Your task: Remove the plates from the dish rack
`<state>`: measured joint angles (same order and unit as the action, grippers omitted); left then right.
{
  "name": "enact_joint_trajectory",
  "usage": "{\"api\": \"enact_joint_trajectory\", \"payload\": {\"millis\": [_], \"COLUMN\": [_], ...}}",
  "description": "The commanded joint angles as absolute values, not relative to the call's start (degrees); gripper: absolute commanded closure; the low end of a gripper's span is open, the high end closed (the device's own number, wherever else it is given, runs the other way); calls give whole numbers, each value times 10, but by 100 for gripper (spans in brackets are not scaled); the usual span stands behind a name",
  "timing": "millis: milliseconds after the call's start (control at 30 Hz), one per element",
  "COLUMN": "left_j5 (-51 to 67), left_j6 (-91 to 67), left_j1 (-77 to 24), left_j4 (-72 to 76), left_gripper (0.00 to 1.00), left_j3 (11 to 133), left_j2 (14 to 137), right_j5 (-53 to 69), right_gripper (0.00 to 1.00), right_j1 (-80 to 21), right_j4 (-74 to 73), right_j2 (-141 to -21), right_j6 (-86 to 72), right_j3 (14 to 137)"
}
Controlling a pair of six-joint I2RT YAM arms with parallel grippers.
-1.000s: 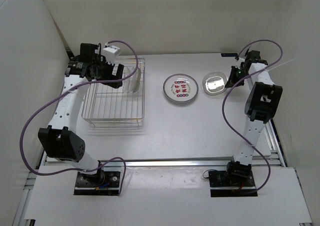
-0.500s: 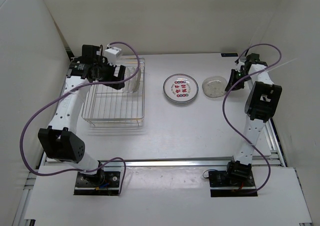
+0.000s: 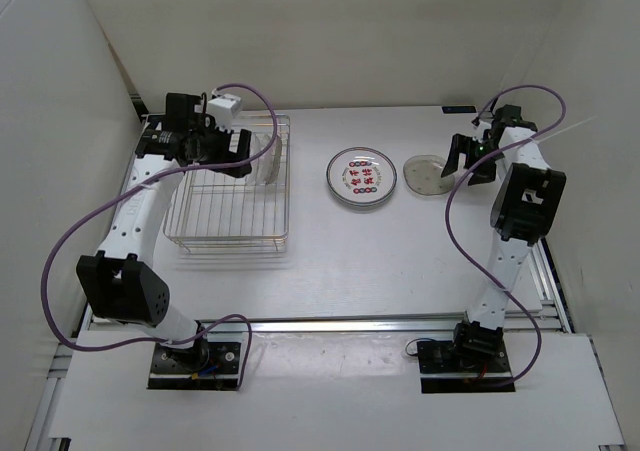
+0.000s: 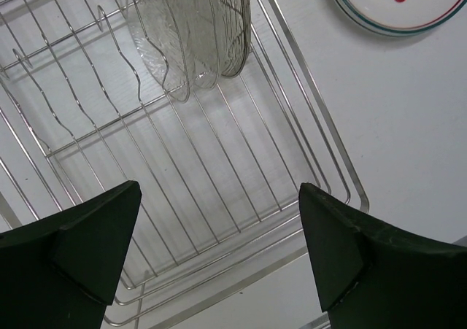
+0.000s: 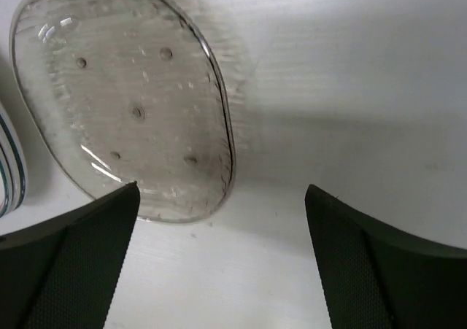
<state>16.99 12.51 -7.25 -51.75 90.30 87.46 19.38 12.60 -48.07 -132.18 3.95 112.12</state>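
While over rack (image 4: 326,128), left tool (image 4: 219,223) (agape)

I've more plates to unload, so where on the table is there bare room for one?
The broad table patch nearer than the patterned plate and glass plate, between rack and right arm, is bare. The far row is crowded: both plates, right tool by the glass one.

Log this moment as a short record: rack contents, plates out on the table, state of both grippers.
rack: dish rack, left side of the table
in rack: clear glass plates, upright at the far right corner; count unclear
on table: patterned plate, flat; clear plate, flat, to its right
left gripper: fingers open, empty, above the rack
right gripper: fingers open, empty, beside the clear plate
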Motion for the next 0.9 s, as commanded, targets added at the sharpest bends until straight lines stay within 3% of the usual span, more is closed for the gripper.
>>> {"api": "enact_joint_trajectory", "payload": {"millis": [0, 300, 500, 867], "left_j5": [168, 254, 287, 328], "left_j6": [79, 33, 20, 3], "left_j1": [-74, -31, -19, -25], "left_j4": [-471, -388, -339, -335], "left_gripper": [0, 0, 9, 24], "left_j3": [898, 944, 956, 989], "left_j2": [866, 966, 1030, 1112], "right_j5": [178, 244, 304, 320], "right_gripper": [0, 0, 3, 4], "right_j1": [134, 139, 134, 128], "right_j4": [-483, -531, -537, -542], "right_j2": [-1246, -1077, -996, -968], "right_j6": [47, 96, 91, 91], "right_j3": [1108, 1040, 980, 945]}}
